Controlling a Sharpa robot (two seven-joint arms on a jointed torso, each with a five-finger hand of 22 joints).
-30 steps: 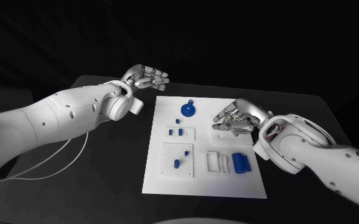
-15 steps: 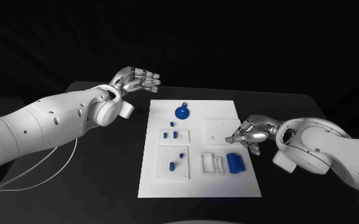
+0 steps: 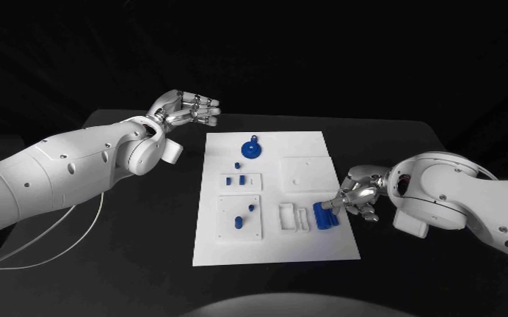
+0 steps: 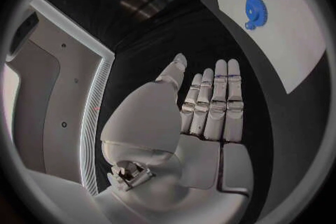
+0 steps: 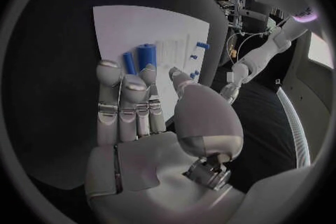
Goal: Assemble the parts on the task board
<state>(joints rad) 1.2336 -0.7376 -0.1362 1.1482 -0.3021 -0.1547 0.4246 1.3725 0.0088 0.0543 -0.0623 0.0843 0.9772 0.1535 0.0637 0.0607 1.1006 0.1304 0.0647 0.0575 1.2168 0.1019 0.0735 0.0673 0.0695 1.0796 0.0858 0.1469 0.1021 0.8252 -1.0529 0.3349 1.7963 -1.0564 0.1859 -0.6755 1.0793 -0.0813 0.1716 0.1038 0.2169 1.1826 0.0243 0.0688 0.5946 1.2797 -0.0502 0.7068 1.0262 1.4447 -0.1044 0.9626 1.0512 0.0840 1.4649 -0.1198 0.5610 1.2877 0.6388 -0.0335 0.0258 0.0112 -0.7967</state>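
At the far left of the task board (image 3: 277, 251), the left hand (image 3: 189, 108) hovers over the black table (image 3: 138, 258), fingers straight and apart, holding nothing. A blue gear (image 3: 252, 148) lies at the board's far end. By the near right edge, the right hand (image 3: 358, 197) reaches its fingertips to the blue cylinders (image 3: 325, 214); whether it grips them I cannot tell.

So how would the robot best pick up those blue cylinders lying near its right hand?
Probably one at a time, across the round body near mid-length, coming down from above. The blue cylinders lie flat side by side on the task board, so their long sides offer opposing faces for thumb and finger, though the gap between them looks narrow. The right hand already hovers at their edge, fingers apart.
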